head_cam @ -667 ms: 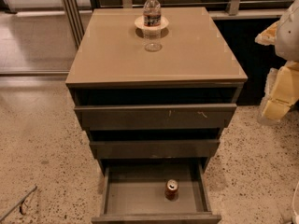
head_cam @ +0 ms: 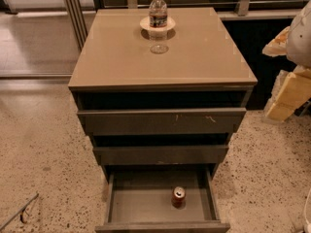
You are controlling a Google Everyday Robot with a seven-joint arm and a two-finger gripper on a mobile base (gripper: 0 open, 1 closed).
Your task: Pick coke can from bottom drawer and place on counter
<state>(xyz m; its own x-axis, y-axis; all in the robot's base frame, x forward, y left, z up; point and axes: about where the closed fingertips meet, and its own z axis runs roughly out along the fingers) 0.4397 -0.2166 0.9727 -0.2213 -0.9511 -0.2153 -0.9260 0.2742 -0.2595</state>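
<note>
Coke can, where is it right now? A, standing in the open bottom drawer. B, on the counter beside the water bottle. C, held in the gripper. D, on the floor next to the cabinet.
A: the coke can stands upright on the floor of the open bottom drawer, slightly right of its middle. The counter carries the water bottle instead, and the gripper is not in view.

No legible text, brand, number or sign anywhere. Water bottle (head_cam: 158, 13) on counter (head_cam: 204, 57): dark label band, print too small to read. Coke can (head_cam: 179, 196) in bottom drawer (head_cam: 141, 203): red-brown side, lettering unreadable. Gripper (head_cam: 286, 98): pale blocky shape at right frame edge, beside cabinet, well apart from coke can; no readable marking on it.
</note>
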